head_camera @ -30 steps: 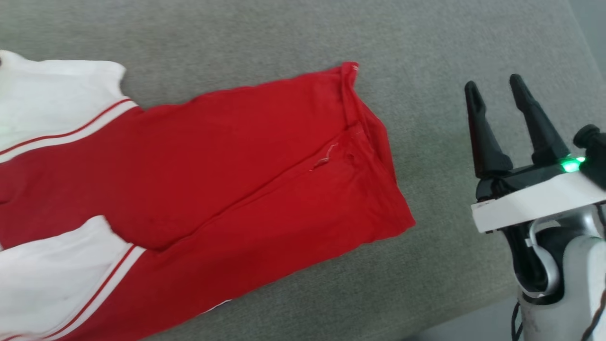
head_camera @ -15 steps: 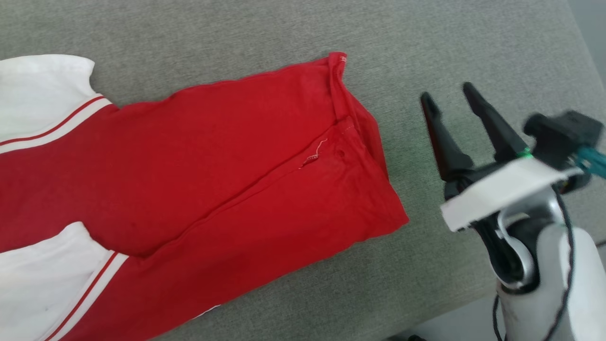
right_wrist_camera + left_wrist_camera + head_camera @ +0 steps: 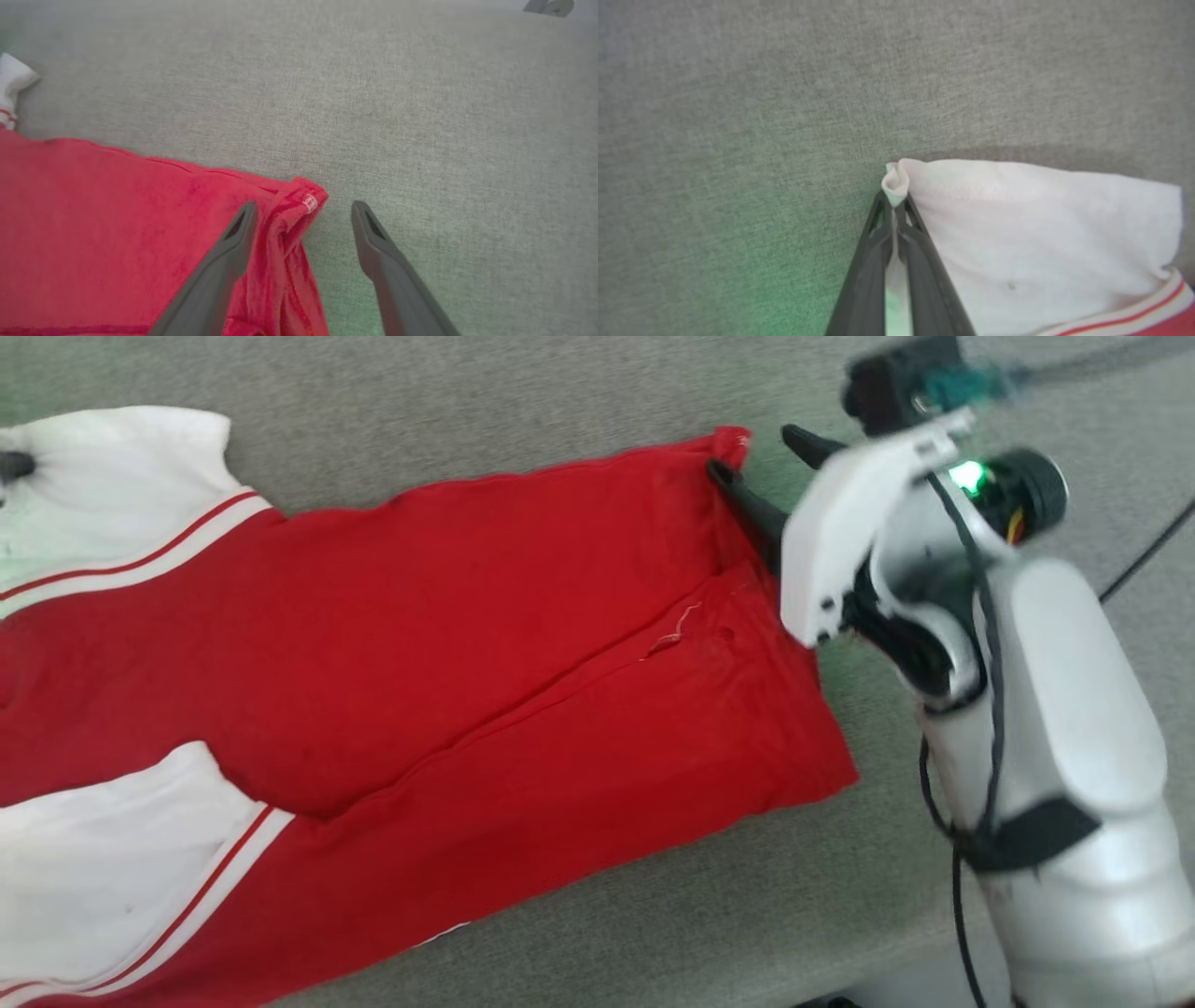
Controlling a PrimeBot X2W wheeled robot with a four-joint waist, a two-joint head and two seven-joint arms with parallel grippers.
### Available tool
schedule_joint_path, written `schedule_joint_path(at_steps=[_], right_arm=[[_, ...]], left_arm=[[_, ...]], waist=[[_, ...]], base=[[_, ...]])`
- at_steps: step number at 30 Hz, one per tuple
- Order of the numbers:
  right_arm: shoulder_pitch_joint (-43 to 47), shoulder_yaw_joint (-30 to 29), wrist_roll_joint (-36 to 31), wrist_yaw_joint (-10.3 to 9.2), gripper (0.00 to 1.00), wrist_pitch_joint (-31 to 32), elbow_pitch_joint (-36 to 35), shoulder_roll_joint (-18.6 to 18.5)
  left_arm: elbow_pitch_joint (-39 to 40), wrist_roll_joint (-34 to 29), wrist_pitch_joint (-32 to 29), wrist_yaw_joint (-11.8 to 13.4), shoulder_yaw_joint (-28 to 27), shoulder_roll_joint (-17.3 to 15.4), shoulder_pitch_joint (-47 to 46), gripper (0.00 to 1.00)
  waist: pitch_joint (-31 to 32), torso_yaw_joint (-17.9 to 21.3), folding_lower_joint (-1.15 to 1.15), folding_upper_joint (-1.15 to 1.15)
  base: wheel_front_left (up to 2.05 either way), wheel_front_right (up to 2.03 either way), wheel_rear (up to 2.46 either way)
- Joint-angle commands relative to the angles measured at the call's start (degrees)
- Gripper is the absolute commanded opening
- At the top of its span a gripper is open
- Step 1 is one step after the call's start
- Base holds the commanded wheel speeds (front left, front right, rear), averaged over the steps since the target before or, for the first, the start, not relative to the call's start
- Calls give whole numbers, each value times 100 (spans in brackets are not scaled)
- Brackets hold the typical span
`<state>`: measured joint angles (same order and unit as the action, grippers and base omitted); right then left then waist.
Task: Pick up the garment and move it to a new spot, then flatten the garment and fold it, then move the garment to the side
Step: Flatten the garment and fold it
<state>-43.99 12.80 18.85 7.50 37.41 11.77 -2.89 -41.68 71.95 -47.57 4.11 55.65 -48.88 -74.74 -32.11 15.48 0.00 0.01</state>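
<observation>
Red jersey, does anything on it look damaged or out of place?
Yes: a loose pale thread sticks out of the garment near its hem, and the hem corner at the open right gripper is rolled and bunched.

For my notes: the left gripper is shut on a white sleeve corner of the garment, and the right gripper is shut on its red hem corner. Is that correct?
Not quite. The right gripper is open: the right wrist view shows its fingers on either side of the red corner of the garment, not closed. The left gripper is shut on the white corner.
</observation>
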Motion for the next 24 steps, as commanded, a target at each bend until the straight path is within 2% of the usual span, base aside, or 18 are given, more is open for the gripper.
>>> schedule_joint_path(at_steps=[1, 9, 11, 17, 24], right_arm=[[-189, 18, 54, -3, 100, 165, 210, -2], [-1044, 376, 121, -3, 100, 1400, 1664, 4], [-1117, 542, 160, -2, 0, 1704, 1865, 29], [-1191, 483, 165, -3, 0, 1795, 1893, -133], [-947, 361, 239, -3, 0, 1377, 1461, -537]], left_arm=[[-32, -21, -20, -9, 202, 278, 326, 0], [43, -60, 104, -92, 222, 488, 255, 0], [49, -57, 160, -136, 215, 529, 242, 0], [27, -80, 542, -258, 86, 600, 176, 0], [173, -87, 845, -554, -1, 616, 77, 0]], waist=[[-21, -61, 0, -1], [-38, -297, 0, -1], [-20, -357, 0, -1], [150, -569, 0, -1], [539, -880, 0, -1]], base=[[0, 0, 0], [0, 0, 0], [0, 0, 0], [0, 0, 0], [0, 0, 0]])
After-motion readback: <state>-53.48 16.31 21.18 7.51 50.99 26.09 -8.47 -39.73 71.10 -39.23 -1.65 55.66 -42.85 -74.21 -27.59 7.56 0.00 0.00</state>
